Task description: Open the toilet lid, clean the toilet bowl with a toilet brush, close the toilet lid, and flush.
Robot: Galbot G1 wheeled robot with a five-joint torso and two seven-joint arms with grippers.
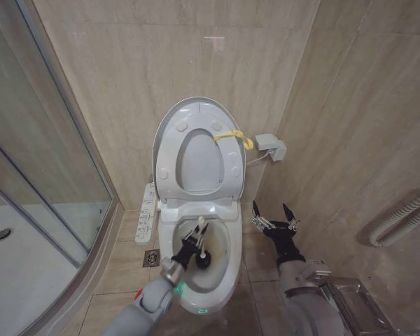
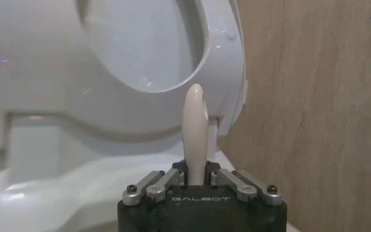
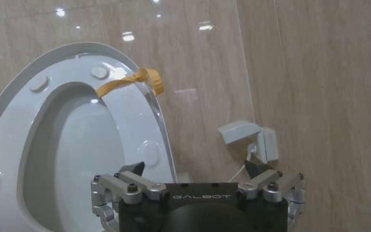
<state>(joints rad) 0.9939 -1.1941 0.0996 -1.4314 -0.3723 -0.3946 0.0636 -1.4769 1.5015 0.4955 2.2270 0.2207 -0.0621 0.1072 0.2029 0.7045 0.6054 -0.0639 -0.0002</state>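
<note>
White ceramic frames your scrubbing step: left claw [image 1: 196, 240] pinching the toilet brush [image 1: 202, 246] over the toilet bowl [image 1: 222, 281], right claw [image 1: 274, 215] spread alongside; next, sweep the stains below.

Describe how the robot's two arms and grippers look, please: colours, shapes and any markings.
Both arms are grey and rounded, ending in black wrist blocks. The left gripper and right gripper have thin black fingers on silver metal linkages fastened with small screws. White "GALBOT" lettering marks each black gripper body in the wrist views. The left arm has a green light ring near the wrist, and the right arm carries silver-grey fittings.
</note>
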